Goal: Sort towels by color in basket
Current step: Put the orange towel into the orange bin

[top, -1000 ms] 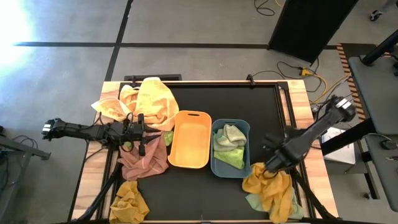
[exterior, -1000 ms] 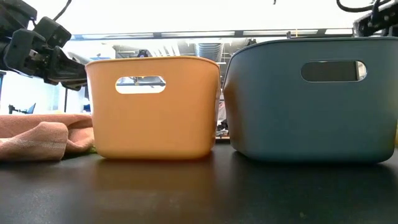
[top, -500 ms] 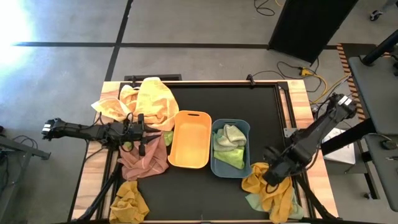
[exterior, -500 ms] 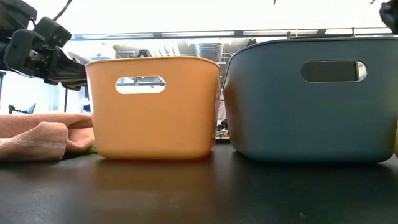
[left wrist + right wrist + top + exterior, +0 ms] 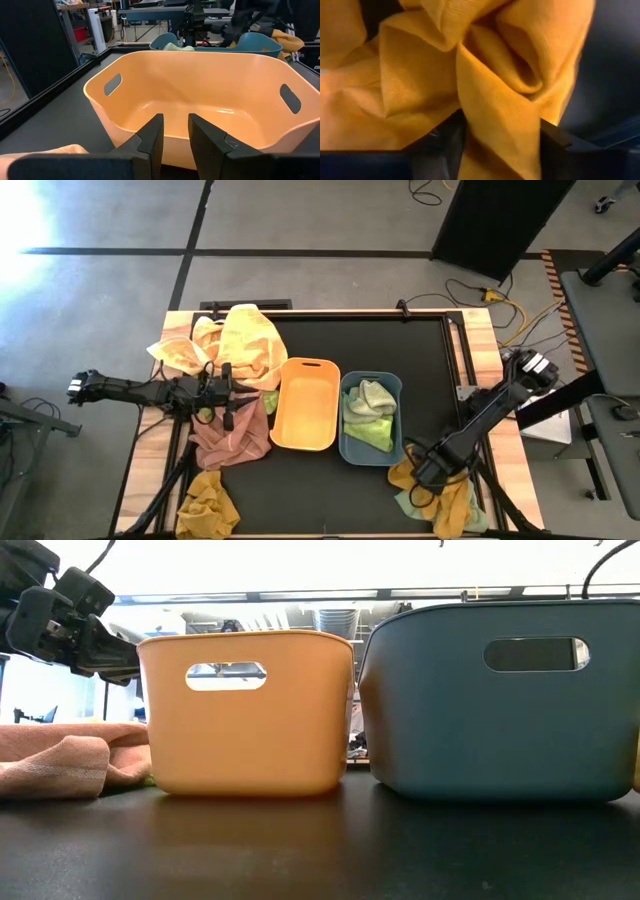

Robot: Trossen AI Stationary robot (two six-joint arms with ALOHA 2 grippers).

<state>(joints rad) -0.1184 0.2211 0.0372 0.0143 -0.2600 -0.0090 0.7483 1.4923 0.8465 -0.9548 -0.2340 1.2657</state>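
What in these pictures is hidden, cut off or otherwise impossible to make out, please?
- Right gripper: in the high view its own body hides the fingertips; whether the fingers astride the mustard-orange towel have clamped it cannot be told.
- Blue basket: the low view shows only its wall, so its contents are hidden there.
- Pale green towel: mostly buried under the mustard-orange towel in the high view.
- Left gripper: open, empty, facing the orange basket.

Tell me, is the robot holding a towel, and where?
The right end effector is open, a fold of the mustard-orange towel between its fingers, not yet gripped. The left end effector holds nothing.
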